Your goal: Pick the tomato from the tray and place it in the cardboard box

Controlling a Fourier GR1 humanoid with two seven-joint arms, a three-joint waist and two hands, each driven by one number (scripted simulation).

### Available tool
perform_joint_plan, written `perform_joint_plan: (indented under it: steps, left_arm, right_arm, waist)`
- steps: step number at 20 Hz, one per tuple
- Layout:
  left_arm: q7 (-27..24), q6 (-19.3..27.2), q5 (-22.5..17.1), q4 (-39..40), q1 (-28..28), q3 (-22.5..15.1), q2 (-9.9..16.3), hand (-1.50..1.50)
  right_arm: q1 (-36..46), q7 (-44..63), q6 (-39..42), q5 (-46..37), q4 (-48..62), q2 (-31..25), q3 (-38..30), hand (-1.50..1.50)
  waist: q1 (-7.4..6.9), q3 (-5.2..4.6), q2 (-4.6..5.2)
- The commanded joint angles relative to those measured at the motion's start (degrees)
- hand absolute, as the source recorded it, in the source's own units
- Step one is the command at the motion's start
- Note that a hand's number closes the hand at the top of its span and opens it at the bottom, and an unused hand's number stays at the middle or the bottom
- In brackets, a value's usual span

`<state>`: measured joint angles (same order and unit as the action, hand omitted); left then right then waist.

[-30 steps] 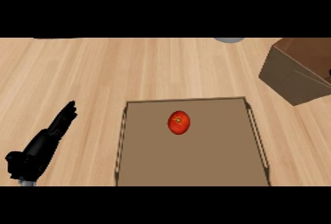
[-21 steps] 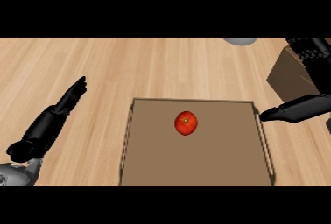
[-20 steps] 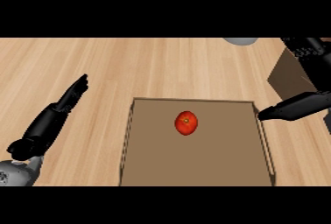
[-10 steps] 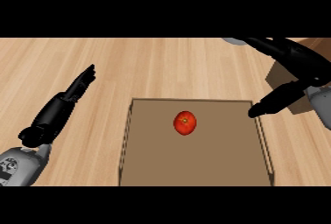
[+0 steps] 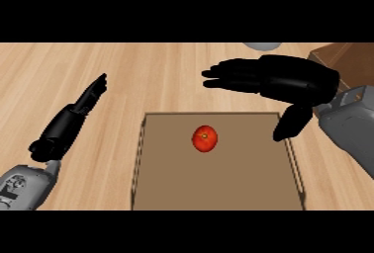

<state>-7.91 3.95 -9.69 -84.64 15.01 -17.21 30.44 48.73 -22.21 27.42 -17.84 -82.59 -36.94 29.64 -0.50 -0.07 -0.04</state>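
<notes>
A red tomato (image 5: 205, 139) lies on the brown tray (image 5: 219, 183), in its far half. My right hand (image 5: 288, 84) hovers open above the tray's far right corner, fingers stretched to the left and thumb hanging down right of the tomato; it does not touch the tomato. My left hand (image 5: 70, 121) rests open left of the tray, fingers straight and pointing away. The cardboard box (image 5: 349, 62) shows at the upper right, partly hidden behind my right hand.
A grey round object (image 5: 261, 45) sits at the far edge of the wooden counter (image 5: 146, 74). Bare counter lies between my left hand and the tray.
My right hand has come in from the right and moved left over the tray's far edge, toward the tomato. The left hand has shifted a little. The tomato has stayed put.
</notes>
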Motion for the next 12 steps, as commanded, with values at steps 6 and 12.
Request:
perform_joint_plan:
  steps: [6,12]
  left_arm:
    - [-1.84,-2.43,0.79,1.38,-1.78,2.39,-0.40,0.00]
    - [-0.07,-3.38,1.68,-2.10,-3.06,3.64,-0.84,0.00]
  right_arm:
    - [0.83,18.36,8.42,-8.99,-13.62,5.53,6.80,-1.50]
    - [-1.86,29.12,16.91,-10.21,-17.86,9.50,6.56,-1.50]
  waist:
    - [0.57,0.02,-0.21]
    - [0.50,0.04,-0.23]
